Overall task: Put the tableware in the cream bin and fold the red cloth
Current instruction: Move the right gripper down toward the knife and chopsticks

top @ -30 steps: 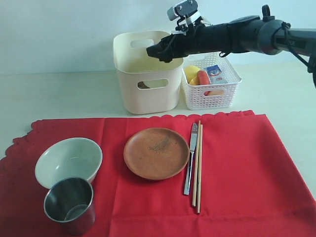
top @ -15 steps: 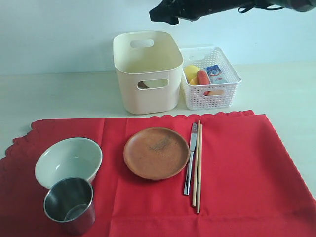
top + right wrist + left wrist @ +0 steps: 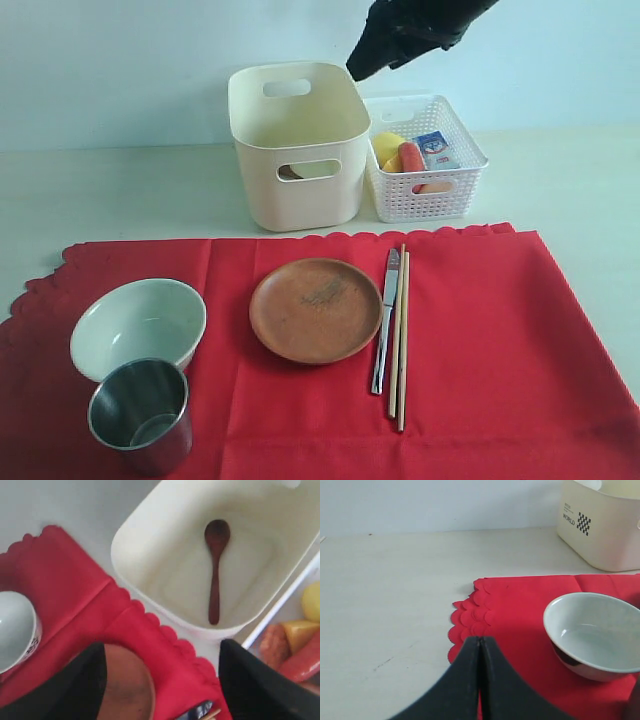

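The red cloth (image 3: 480, 340) lies spread across the table front. On it stand a pale bowl (image 3: 138, 325), a steel cup (image 3: 138, 415), a round brown plate (image 3: 316, 309), a silver knife (image 3: 384, 320) and wooden chopsticks (image 3: 400, 335). Behind stands the cream bin (image 3: 298, 145); in the right wrist view a dark wooden spoon (image 3: 216, 567) lies on its floor. My right gripper (image 3: 370, 60) hangs high above the bin's right rim, open and empty (image 3: 162, 677). My left gripper (image 3: 480, 642) is shut, empty, short of the cloth's scalloped corner beside the bowl (image 3: 592, 630).
A white lattice basket (image 3: 425, 160) with a lemon, a milk carton and other food stands right of the cream bin. Bare pale tabletop (image 3: 120, 195) stretches left of the bin and behind the cloth.
My right arm has risen from the cream bin's mouth and swung up and rightwards, now hanging above the bin's right rim. The tableware on the cloth has not moved.
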{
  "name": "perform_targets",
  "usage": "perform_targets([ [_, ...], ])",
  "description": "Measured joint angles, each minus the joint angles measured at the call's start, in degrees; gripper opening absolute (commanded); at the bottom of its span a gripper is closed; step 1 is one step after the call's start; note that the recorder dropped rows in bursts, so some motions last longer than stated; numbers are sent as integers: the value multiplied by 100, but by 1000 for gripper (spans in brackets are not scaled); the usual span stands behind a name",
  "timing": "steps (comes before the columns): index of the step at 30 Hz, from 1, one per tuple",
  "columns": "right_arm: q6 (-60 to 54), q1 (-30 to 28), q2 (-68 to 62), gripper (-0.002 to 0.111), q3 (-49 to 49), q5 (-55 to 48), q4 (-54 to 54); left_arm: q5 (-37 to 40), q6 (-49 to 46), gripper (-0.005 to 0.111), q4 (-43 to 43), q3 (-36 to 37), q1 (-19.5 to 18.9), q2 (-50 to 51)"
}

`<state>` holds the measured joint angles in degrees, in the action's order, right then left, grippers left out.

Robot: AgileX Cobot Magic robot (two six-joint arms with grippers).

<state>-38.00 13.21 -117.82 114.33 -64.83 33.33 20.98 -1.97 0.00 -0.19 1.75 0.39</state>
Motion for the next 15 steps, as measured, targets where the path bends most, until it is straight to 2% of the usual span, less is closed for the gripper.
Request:
perform_targets([
  [7, 321, 0, 0, 62, -513, -459, -72, 0, 0, 0, 0, 0, 0, 0],
  [15, 970, 12, 0, 59, -1755, -422, -754, 0, 0, 0, 0, 0, 0, 0],
])
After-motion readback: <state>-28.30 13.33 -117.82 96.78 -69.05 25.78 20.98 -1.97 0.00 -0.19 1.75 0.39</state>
